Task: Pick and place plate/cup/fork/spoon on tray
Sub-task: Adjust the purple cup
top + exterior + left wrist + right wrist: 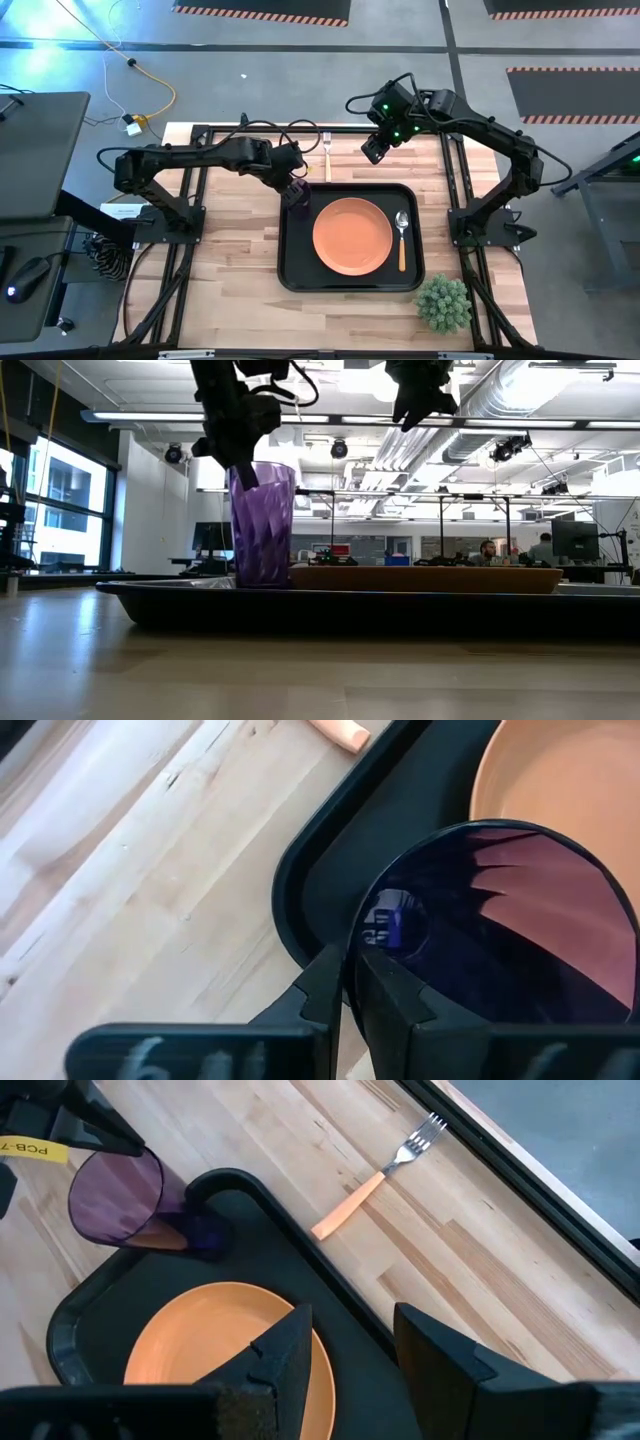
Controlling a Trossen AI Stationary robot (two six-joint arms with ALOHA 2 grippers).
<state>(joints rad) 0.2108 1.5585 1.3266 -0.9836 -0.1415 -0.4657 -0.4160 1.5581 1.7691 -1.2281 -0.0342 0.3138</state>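
The purple cup (296,193) stands upright in the far left corner of the black tray (290,270). My left gripper (291,186) is shut on the cup's rim. The orange plate (352,236) lies in the middle of the tray, and the spoon (402,240) lies in the tray to its right. The fork (326,155) lies flat on the table just beyond the tray's far edge. My right gripper (375,148) is open and empty, raised above the table to the right of the fork. My left gripper pinches the cup's rim (352,952) on its left side, one finger inside the cup and one outside. The fingers come from above, slanting down from the table's left. The cup (262,525) stands upright below them, its bottom down inside the tray behind the tray's rim.
A small green plant (443,302) stands at the table's near right corner, close to the tray. Bare wood lies to the left of the tray and along the near edge. Black frame rails run along the table's sides.
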